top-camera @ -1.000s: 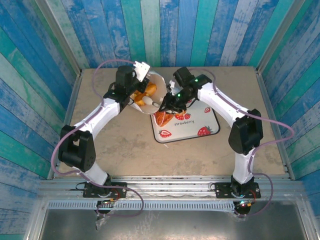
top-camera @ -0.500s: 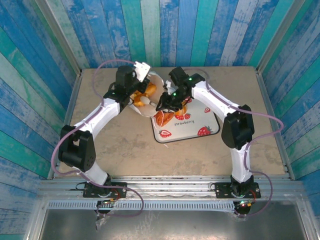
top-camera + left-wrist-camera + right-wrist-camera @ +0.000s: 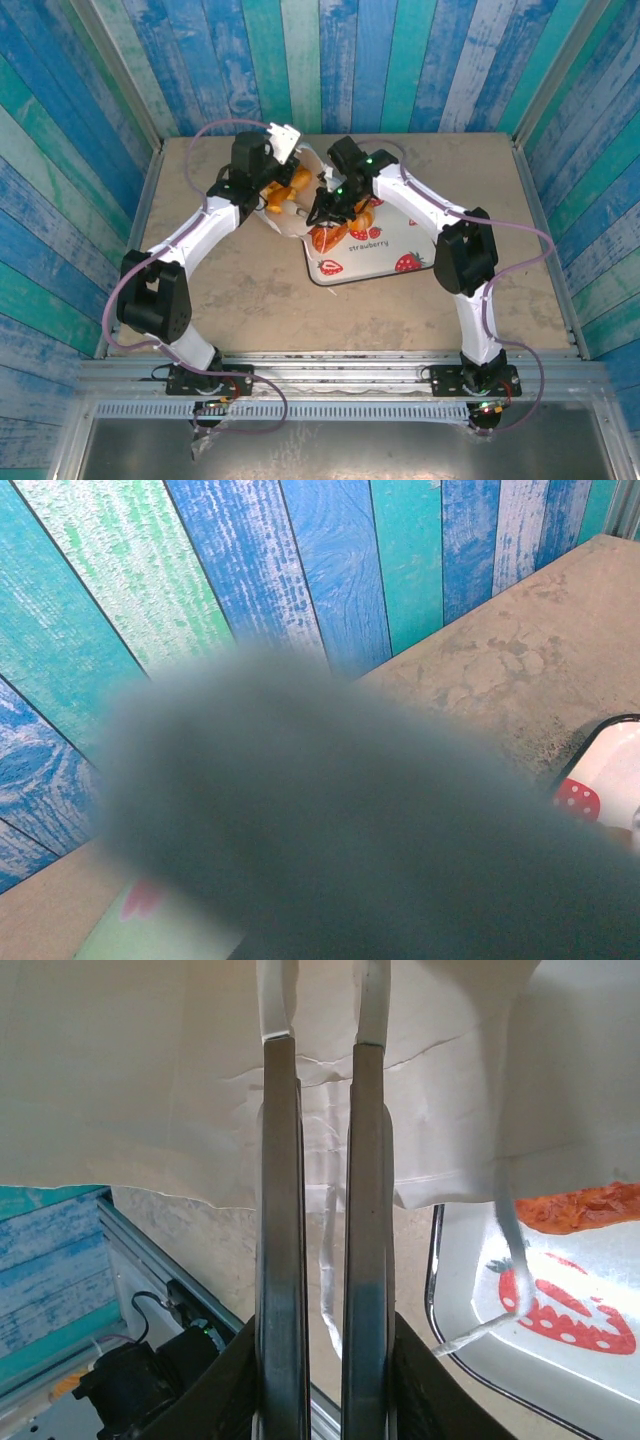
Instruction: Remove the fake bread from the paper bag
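Sitting at the upper middle of the top view, the paper bag (image 3: pixel 293 223) has its mouth turned toward the camera, and orange and golden pieces of the fake bread (image 3: pixel 285 190) show inside it. Another orange bread piece (image 3: pixel 325 238) lies just outside the mouth, on the upper left corner of the strawberry-print tray (image 3: pixel 400 240), which rests on the tan surface (image 3: pixel 240 290) to the right of the bag. The right gripper (image 3: pixel 318 208) is at the bag's right edge; in its wrist view the right gripper (image 3: pixel 322 1050) has its jaws drawn almost together, with creased white paper of the bag (image 3: pixel 150 1080) between and behind them, so it looks pinched on the bag wall. A thin loop handle (image 3: pixel 508 1250) hangs over the tray (image 3: pixel 470 1290) at the right of that frame, beside the orange piece (image 3: pixel 590 1205). The left gripper (image 3: pixel 268 185) is at the bag's upper left edge and is closed; whether it holds the paper cannot be told, as its wrist view is mostly a dark blur, with a tray corner (image 3: pixel 610 770) at the right.
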### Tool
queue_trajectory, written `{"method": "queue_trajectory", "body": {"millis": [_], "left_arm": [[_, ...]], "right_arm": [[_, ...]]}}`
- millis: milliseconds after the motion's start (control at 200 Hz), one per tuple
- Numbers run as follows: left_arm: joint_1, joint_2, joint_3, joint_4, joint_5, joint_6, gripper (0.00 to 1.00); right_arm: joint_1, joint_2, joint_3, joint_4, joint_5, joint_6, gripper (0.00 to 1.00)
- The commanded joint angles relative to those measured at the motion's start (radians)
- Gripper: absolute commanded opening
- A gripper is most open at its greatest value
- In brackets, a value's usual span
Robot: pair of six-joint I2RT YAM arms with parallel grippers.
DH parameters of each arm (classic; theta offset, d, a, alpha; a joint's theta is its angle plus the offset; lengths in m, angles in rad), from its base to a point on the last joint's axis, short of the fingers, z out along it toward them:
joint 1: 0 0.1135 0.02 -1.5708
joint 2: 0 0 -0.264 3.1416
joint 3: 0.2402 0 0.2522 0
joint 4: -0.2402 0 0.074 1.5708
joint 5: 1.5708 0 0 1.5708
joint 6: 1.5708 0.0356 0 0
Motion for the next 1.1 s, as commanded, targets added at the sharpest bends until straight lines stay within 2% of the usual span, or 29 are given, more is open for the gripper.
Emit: {"method": "queue_trajectory", "body": {"millis": [0, 215, 591, 756, 1092], "left_arm": [[0.0, -0.045, -0.006, 0.015, -0.028, -0.022, 0.0], [0.0, -0.053, -0.003, 0.012, -0.11, -0.071, 0.0], [0.0, -0.039, 0.032, -0.044, -0.181, -0.147, 0.0], [-0.001, -0.038, 0.033, -0.051, -0.169, -0.185, 0.0], [0.0, -0.034, 0.045, -0.05, -0.19, -0.208, 0.0]], "right_arm": [[0.002, -0.044, -0.003, 0.022, 0.023, -0.003, 0.23], [0.011, -0.149, -0.073, 0.033, 0.103, -0.019, 0.15], [0.036, -0.331, -0.181, 0.034, 0.206, -0.058, 0.14], [0.047, -0.407, -0.224, 0.012, 0.239, -0.077, 0.15], [0.055, -0.668, -0.407, -0.036, 0.379, -0.072, 0.16]]}}
